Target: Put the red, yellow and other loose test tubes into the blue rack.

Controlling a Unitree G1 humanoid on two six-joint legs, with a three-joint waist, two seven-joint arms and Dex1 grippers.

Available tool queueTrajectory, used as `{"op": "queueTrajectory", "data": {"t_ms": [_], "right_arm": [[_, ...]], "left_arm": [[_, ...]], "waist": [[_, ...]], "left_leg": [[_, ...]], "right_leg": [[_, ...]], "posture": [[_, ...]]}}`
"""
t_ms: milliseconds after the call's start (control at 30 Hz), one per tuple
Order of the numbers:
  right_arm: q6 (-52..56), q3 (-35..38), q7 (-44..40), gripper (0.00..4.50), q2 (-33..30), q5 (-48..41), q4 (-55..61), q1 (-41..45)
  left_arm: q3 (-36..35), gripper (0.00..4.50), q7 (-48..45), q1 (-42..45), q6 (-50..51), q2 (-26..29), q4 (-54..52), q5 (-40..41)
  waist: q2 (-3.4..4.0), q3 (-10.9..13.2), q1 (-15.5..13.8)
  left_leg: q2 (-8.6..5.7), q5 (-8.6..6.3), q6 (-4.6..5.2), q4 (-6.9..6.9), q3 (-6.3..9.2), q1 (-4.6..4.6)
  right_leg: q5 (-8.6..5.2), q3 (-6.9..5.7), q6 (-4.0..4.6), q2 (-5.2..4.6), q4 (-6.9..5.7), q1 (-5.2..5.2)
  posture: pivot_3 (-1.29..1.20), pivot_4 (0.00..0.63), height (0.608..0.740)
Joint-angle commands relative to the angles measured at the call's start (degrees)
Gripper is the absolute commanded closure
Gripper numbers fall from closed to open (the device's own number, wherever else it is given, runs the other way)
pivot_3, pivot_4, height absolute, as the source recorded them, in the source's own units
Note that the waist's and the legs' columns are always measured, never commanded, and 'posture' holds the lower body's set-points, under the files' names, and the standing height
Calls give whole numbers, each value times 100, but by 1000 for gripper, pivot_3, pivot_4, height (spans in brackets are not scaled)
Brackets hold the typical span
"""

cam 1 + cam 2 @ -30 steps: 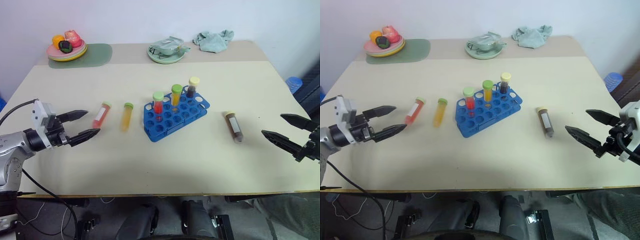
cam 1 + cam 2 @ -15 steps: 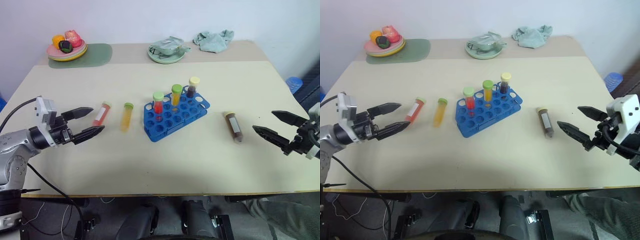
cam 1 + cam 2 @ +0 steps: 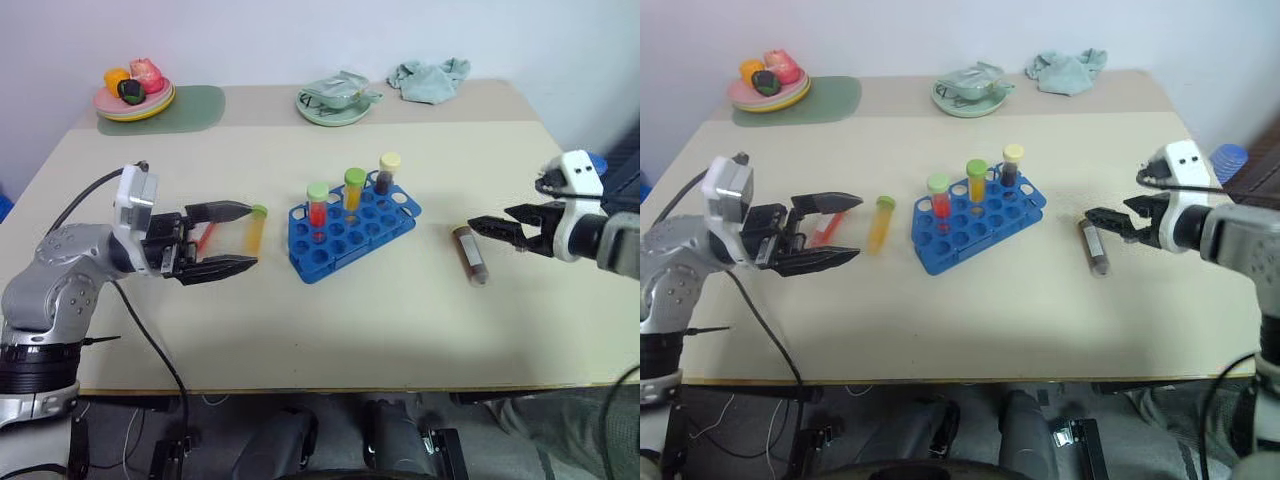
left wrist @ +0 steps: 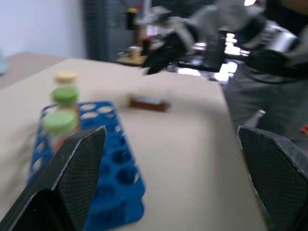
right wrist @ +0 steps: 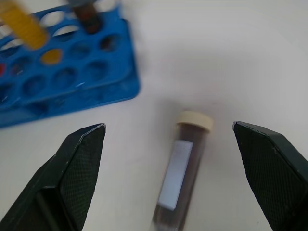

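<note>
- Both grippers have moved in, fingers spread wide: left gripper [image 3: 232,238] high above the red tube [image 3: 826,228] and yellow tube [image 3: 878,222], right gripper [image 3: 1108,221] by the brown tube [image 5: 179,172].
- Tubes lie mid-tabletop beside the blue rack [image 3: 352,228]; grabbing looks next.

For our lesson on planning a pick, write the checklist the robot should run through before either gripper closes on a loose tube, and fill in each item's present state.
1. Right gripper open: ok.
2. Brown tube lies flat between the right gripper's fingers in the right wrist view, untouched: ok.
3. Left gripper open: ok.
4. Left gripper lined up on one tube: not yet; it points level, high above the red tube and the yellow tube.
5. Blue rack has free holes: ok; three tubes already stand along its far row.
6. Table around the rack free of obstacles: ok.
</note>
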State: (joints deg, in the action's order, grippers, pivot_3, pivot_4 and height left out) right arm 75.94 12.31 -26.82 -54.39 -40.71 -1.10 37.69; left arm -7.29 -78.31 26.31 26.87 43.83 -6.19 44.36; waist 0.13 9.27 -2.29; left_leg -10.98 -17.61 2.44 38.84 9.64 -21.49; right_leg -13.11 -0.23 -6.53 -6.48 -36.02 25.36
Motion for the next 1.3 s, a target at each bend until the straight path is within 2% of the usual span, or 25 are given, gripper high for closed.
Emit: {"op": "queueTrajectory", "data": {"t_ms": [33, 333, 800, 900, 1067, 1100, 1200, 1300], "right_arm": [[30, -428, -16, 152, 95, 450, -798, 569], [164, -1219, -448, 152, 377, 1093, -2147, 1368], [-386, -1895, -1073, 152, 1021, 1975, -3441, 1886], [-690, -2187, -1306, 978, 1072, 2307, -3822, 1940], [-929, -2506, -1694, 3308, 1099, 2663, -4035, 1957], [-917, -2545, -1761, 3619, 1096, 2689, -3967, 1912], [-790, -2467, -1854, 3681, 1104, 2678, -3697, 1809], [-592, -2004, -1834, 3681, 1035, 2407, -2664, 1599]], "left_arm": [[315, 11, -287, 206, -123, -19, -78, -194], [760, 11, -552, 363, -122, -79, -90, -461], [620, 11, -483, 275, 17, -2, -140, -426], [573, 0, -443, 207, 47, 30, -199, -406], [500, 0, -361, 42, 100, 79, -344, -369], [480, 0, -338, 17, 118, 81, -372, -360], [403, 0, -283, -52, 180, 88, -448, -330], [303, 0, -229, -170, 221, 140, -513, -303]], "waist": [[0, 0, 9], [1, 2, 14], [2, 2, 30], [0, 1, 81], [-1, 0, 171], [-2, 0, 170], [-2, 0, 164], [-1, 1, 159]], "left_leg": [[0, 0, 0, -1, 1, 0], [0, 1, 0, 0, -1, -3], [0, 1, -1, 6, -1, -2], [0, 1, -1, 12, -2, 3], [0, 1, -2, 14, 0, 5], [0, 2, -2, 14, 0, 5], [0, 2, -3, 14, 0, 5], [0, 1, -3, 13, 0, 4]], "right_leg": [[0, 0, 0, 0, 0, 0], [0, 0, -1, 1, -2, 6], [1, 0, -1, 3, -6, 4], [1, 0, -1, 4, -9, 0], [2, 0, -1, 4, -12, -1], [2, 0, -1, 5, -12, -1], [2, 0, -1, 5, -12, -3], [2, 0, -1, 5, -12, -1]], "posture": [[0, 150, 740], [0, 150, 740], [0, 150, 740], [0, 150, 740], [0, 150, 740], [0, 150, 740], [0, 150, 740], [0, 150, 740]]}}
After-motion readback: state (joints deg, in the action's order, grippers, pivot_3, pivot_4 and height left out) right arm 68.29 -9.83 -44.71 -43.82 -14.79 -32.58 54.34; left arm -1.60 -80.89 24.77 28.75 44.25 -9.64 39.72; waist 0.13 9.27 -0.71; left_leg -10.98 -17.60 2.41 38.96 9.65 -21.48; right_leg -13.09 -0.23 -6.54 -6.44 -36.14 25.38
